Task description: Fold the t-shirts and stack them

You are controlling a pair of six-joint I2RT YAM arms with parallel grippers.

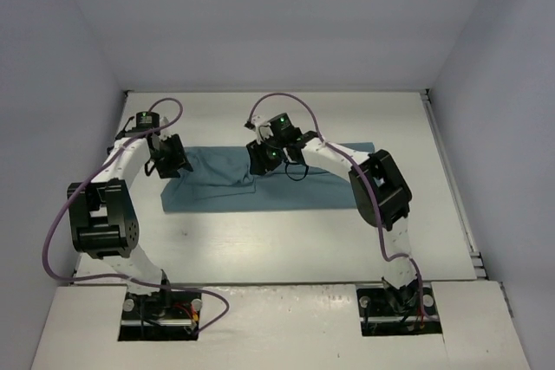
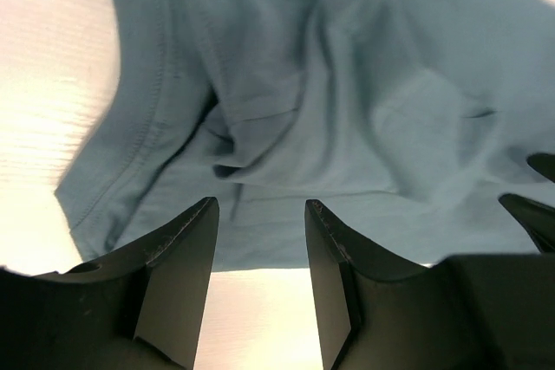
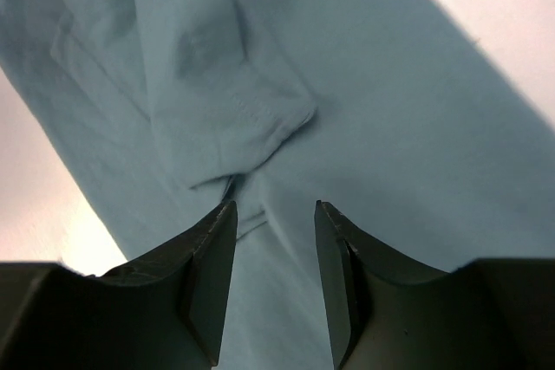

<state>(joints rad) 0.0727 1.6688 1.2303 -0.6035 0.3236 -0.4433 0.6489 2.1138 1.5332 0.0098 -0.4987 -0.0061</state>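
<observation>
A teal t-shirt (image 1: 286, 190) lies folded into a long band across the middle of the white table. My left gripper (image 1: 166, 159) hangs over its left end, jaws open, nothing between them. In the left wrist view the t-shirt (image 2: 347, 110) shows a hemmed edge and wrinkles, and my left gripper (image 2: 260, 214) is above its near edge. My right gripper (image 1: 263, 159) hovers over the shirt's middle, open and empty. The right wrist view shows the t-shirt (image 3: 390, 145) with a folded sleeve (image 3: 230, 119) just ahead of my right gripper (image 3: 275, 214).
The white table (image 1: 286, 249) is closed in by pale walls on the left, back and right. A purple cable (image 1: 286, 101) loops over each arm. Both arm bases sit at the near edge.
</observation>
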